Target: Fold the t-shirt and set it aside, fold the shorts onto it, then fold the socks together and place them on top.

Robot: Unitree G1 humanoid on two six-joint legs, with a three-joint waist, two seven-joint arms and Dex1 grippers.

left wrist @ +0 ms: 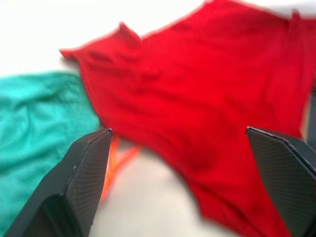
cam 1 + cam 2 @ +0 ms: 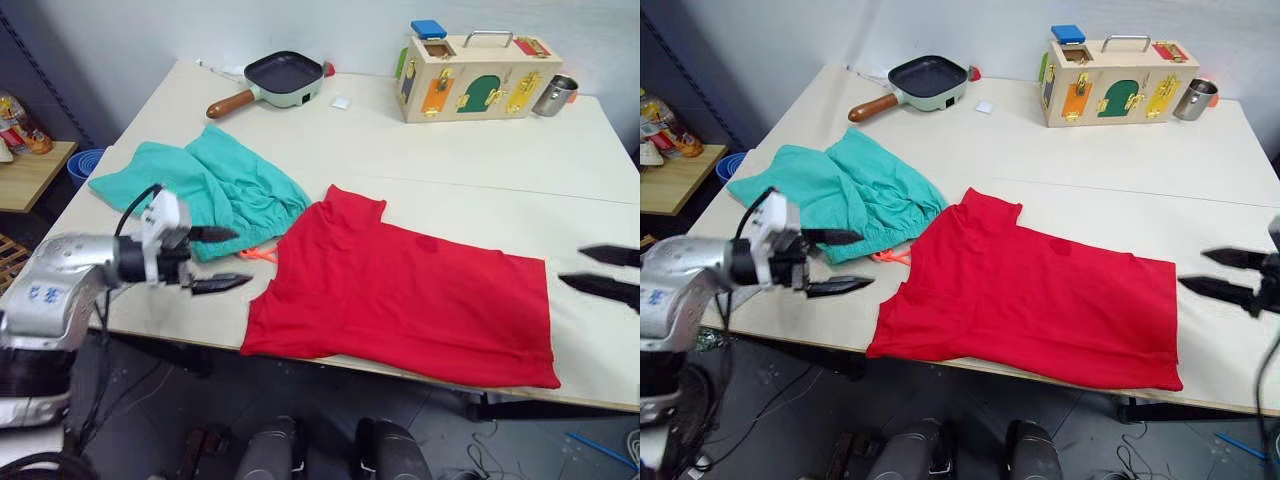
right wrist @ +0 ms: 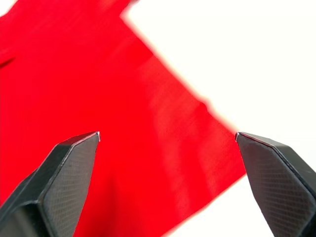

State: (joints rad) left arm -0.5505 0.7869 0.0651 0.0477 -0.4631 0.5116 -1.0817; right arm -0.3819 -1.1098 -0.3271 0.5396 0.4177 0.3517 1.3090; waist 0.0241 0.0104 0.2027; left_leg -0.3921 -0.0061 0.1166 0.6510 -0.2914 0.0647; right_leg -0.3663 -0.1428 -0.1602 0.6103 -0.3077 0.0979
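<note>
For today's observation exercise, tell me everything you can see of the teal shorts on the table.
The shorts are teal-green soft cloth, lying rumpled and flat on the table at the robot's left. A gathered waistband faces the t-shirt, with an orange drawstring loop poking out beside the shirt's edge. The shirt's sleeve looks to meet or slightly overlap them. The open left gripper hovers near their nearest edge.

Head stereo pair looks forward and down over the whole table, both eyes sharing the t-shirt. Left wrist camera sits close above the t-shirt's sleeve side; right wrist camera close above its opposite edge.
</note>
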